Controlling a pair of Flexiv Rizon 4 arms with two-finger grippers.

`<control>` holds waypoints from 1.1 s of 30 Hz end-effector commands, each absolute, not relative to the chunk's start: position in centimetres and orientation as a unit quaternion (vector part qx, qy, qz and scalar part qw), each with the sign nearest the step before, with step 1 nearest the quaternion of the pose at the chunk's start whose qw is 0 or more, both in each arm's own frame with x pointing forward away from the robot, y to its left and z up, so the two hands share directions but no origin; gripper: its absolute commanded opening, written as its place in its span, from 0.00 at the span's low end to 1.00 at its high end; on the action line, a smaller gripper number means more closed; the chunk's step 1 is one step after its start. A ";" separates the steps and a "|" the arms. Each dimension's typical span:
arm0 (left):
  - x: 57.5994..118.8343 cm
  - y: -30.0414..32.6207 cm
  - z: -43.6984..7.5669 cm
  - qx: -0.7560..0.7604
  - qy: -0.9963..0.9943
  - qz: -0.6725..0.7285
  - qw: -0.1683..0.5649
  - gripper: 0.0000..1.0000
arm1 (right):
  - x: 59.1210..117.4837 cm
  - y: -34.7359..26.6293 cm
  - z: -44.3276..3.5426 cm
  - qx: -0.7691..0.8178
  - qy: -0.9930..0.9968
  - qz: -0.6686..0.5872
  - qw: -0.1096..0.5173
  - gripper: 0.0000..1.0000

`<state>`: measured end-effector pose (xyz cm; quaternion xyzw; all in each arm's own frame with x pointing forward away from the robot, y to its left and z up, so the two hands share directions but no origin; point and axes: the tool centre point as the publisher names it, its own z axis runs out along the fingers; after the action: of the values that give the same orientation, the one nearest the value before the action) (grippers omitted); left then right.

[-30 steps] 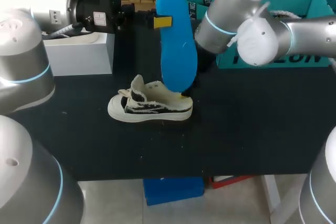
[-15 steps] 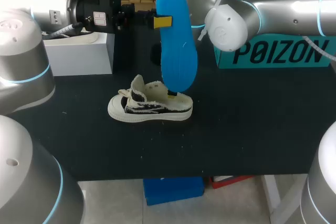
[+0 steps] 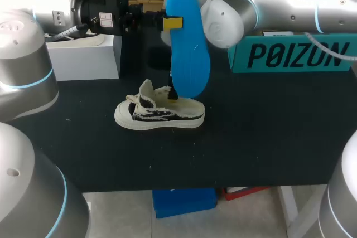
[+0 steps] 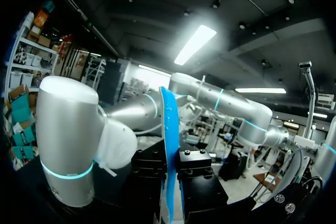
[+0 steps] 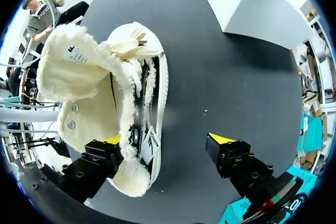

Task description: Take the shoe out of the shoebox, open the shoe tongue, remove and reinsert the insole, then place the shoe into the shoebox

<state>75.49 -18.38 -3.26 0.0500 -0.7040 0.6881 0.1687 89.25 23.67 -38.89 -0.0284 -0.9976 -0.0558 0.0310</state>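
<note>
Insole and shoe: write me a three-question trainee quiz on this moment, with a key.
1. True or false: the insole lies flat inside the shoe.
2. The left gripper is: A open, B shut on the insole, C shut on the shoe.
3. Fill in: the right gripper, over the shoe, is ____ (open or shut).

Key: 1 false, it is held upright above the shoe. 2 B. 3 open.

Shoe (image 3: 159, 114) is frayed canvas, insole (image 3: 188, 54) smooth, table (image 3: 268, 137) matt.
</note>
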 end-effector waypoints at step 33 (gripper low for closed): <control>75.4 -18.5 -3.4 0.051 -0.704 0.689 0.167 0.00 | 88.9 23.9 -37.7 -0.039 -0.996 -0.066 0.047 0.00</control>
<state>75.49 -18.38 -3.26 0.0500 -0.7040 0.6881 0.1687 89.02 24.98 -39.03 -0.0296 -0.9962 -0.0588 0.0568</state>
